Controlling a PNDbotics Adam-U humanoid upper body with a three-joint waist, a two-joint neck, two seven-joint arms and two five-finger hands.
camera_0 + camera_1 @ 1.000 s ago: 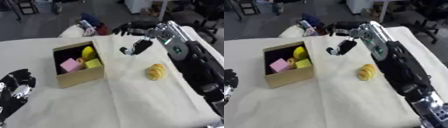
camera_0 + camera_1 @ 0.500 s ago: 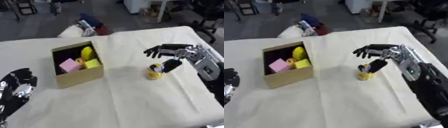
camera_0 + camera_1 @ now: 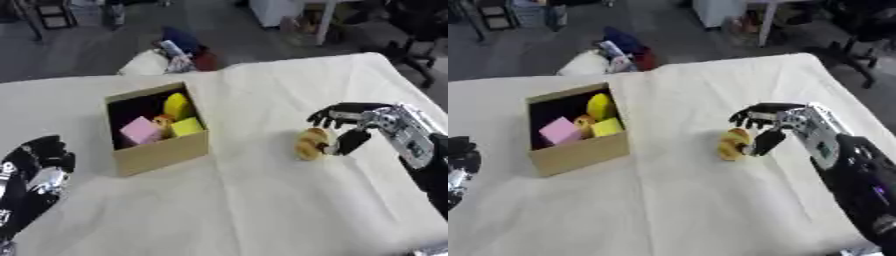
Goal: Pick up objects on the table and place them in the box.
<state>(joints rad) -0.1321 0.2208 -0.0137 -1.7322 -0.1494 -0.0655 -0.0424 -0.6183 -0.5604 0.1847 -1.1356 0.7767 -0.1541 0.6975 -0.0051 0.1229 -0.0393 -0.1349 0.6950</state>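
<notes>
Lying on the white cloth of the desk (image 3: pixel 262 210), right of the middle, is a small yellow-brown lumpy thing, a pastry (image 3: pixel 311 144) by its look. The right robot hand (image 3: pixel 352 125) is at it from the right: its fingers (image 3: pixel 337 111) arch over the top while the thumb (image 3: pixel 347 143) comes down against its right side, so the robot hand is half curled about the pastry; whether the fingers above actually touch it cannot be told. The pastry rests on the cloth, not lifted.

Well apart to the left stands an open cardboard box (image 3: pixel 166 151). Inside it lie a pink block (image 3: pixel 140 130), a yellow-green block (image 3: pixel 185 126), a yellow rounded thing (image 3: pixel 178 105) toward the back, and a small orange thing (image 3: pixel 163 120) between them.

Low at the left edge shows the left robot hand (image 3: pixel 39 167), black, fingers up and slackly bent, holding nothing.

Beyond the desk's far edge a heap of cloth (image 3: pixel 171 52) lies on the floor.
</notes>
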